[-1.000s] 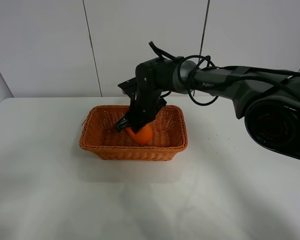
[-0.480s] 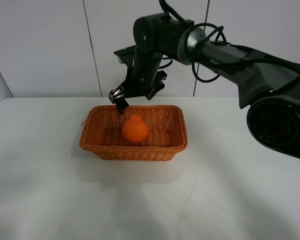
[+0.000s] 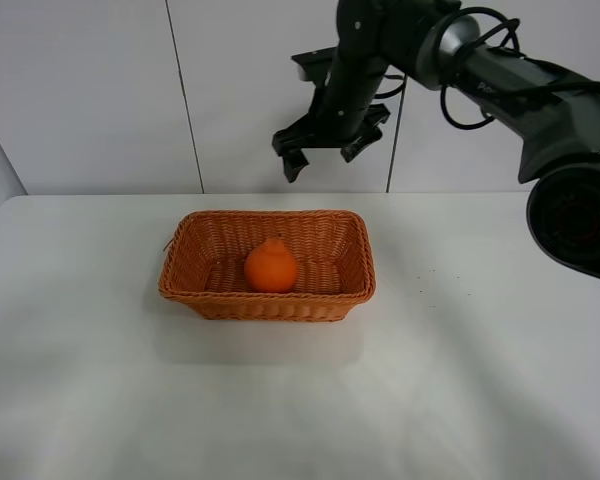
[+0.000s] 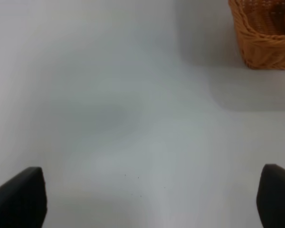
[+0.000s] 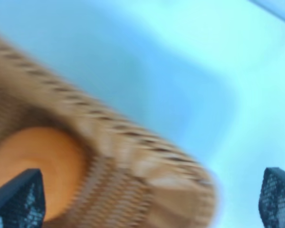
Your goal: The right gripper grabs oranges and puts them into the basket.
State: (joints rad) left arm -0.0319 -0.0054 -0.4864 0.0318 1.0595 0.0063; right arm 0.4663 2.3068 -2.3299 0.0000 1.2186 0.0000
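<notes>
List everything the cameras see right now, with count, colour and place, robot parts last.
orange: one, bright orange, inside the basket.
basket: one, orange-brown wicker, on the table.
table: one, white, under the basket.
wall: white panels, dark seams, behind the table.
right arm: one, dark grey-black, reaching in from the right.
right claw: one, black, open and empty, raised above the basket.
left claw: one, black, open and empty, over bare table beside the basket.

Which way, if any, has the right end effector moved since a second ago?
Yes. The right end effector rose out of the basket and shifted right, above its far rim; the orange stayed inside.
</notes>
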